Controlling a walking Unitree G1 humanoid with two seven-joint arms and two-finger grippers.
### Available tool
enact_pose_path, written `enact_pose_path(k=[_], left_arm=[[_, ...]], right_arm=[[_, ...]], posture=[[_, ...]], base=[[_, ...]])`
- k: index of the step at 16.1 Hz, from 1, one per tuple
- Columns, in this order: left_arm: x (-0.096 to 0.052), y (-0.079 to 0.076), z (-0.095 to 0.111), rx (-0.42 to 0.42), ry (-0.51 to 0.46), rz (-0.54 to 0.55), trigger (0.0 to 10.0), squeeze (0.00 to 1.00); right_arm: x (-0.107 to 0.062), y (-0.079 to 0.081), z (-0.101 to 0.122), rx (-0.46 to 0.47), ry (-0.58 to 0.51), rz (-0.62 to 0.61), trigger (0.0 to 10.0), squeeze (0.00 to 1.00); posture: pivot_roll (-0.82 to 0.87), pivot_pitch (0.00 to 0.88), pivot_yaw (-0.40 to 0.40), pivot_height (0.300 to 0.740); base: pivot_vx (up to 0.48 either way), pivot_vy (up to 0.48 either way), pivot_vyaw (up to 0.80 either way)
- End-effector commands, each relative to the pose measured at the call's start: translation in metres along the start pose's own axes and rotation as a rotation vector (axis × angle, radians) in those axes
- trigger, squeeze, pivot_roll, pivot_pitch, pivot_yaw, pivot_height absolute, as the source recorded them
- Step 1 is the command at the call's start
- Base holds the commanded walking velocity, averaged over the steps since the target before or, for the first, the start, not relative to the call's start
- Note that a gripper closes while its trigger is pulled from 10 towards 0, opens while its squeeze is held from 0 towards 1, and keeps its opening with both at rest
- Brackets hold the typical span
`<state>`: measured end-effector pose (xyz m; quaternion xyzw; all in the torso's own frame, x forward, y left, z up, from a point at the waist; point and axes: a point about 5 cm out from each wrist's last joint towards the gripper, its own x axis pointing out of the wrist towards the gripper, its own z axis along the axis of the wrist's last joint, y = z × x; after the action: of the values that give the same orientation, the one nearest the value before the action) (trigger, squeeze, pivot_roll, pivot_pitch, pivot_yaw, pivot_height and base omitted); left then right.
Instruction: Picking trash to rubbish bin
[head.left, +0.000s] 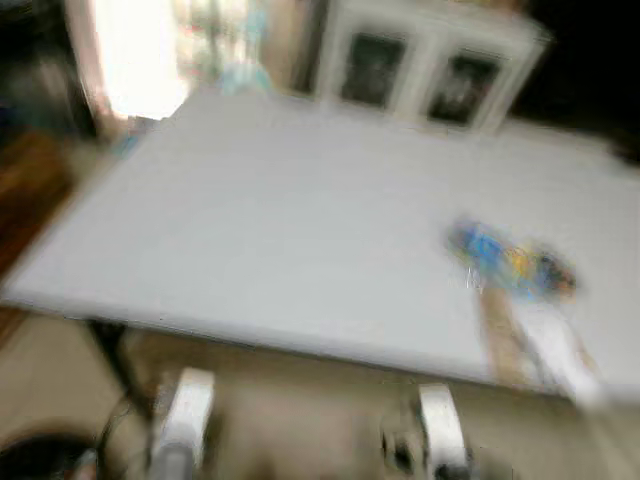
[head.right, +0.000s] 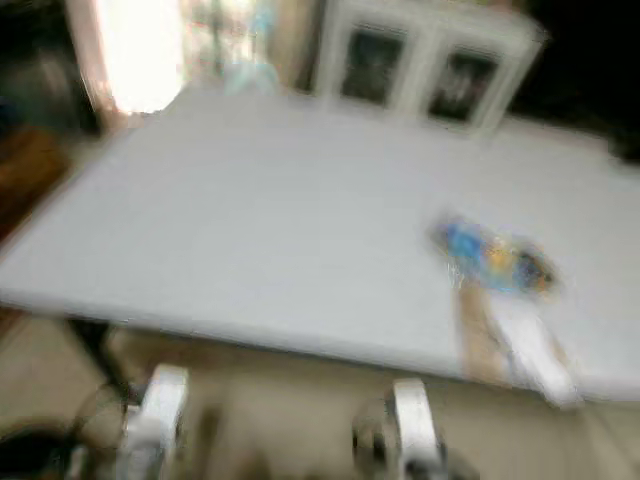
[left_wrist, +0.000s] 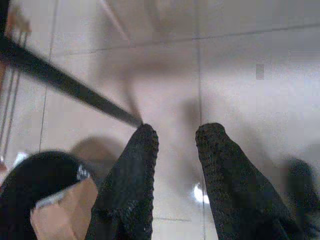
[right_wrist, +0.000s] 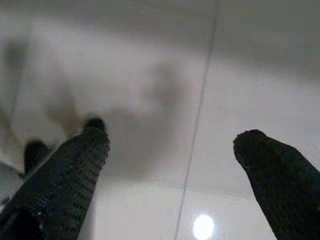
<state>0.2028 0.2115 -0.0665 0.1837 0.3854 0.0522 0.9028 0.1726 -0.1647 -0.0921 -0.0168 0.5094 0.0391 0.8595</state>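
- While the head views were blurred, a white table (head.left: 280, 230) filled most of the frame, with both silver arms low at its near edge.
- Left gripper (left_wrist: 175, 137): hung below the table edge over pale floor tiles (left_wrist: 250, 75); its fingers (left_wrist: 132, 170) stood apart with a clear gap, holding nothing.
- Right gripper (right_wrist: 170, 142): also pointed down at the tiles; fingers spread wide, nothing between them.
- Left arm (head.left: 185, 405) and right arm (head.left: 440, 425): seen at the bottom of the head views, in front of the table's near edge.
- Wrapper (head.left: 512, 262): blue and yellow trash, lying on the table well ahead of the right gripper and a little to its right, far from the left gripper.
- Strips (head.left: 530, 345): one tan and one white, blurred, lying on the table between the wrapper and the near edge, nearest the right arm.
- Bin (left_wrist: 35, 185): dark and round, a brown bag (left_wrist: 62, 210) at its rim, on the floor just beside the left gripper.
- Table leg (left_wrist: 65, 85): dark bar slanting across the tiles near the left fingers.
- Cabinet (head.left: 425, 65): white, glass-doored, beyond the table's far edge.
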Motion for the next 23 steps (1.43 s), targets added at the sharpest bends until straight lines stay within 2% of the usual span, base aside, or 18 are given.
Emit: enact_pose_path(k=[1,21,23], left_arm=[[-0.0010,-0.0080,0.0005,0.009,0.000,-0.021,10.0,0.00],[-0.0013,-0.0100,0.0007,0.019,-0.002,-0.030,10.0,0.00],[-0.0012,-0.0098,0.0007,0.012,-0.001,-0.028,10.0,0.00]], right_arm=[[-0.0002,-0.0083,0.0088,-0.003,-0.023,-0.027,10.0,0.00],[-0.0003,-0.0090,0.0093,-0.004,-0.025,-0.029,10.0,0.00],[-0.0003,-0.0088,0.0093,-0.006,-0.025,-0.029,10.0,0.00]], posture=[[-0.02,0.061,-0.140,0.740],[-0.02,0.059,-0.139,0.740],[-0.02,0.058,-0.139,0.740]], base=[[0.000,-0.409,0.00],[0.000,-0.407,0.00],[0.000,-0.144,0.00]])
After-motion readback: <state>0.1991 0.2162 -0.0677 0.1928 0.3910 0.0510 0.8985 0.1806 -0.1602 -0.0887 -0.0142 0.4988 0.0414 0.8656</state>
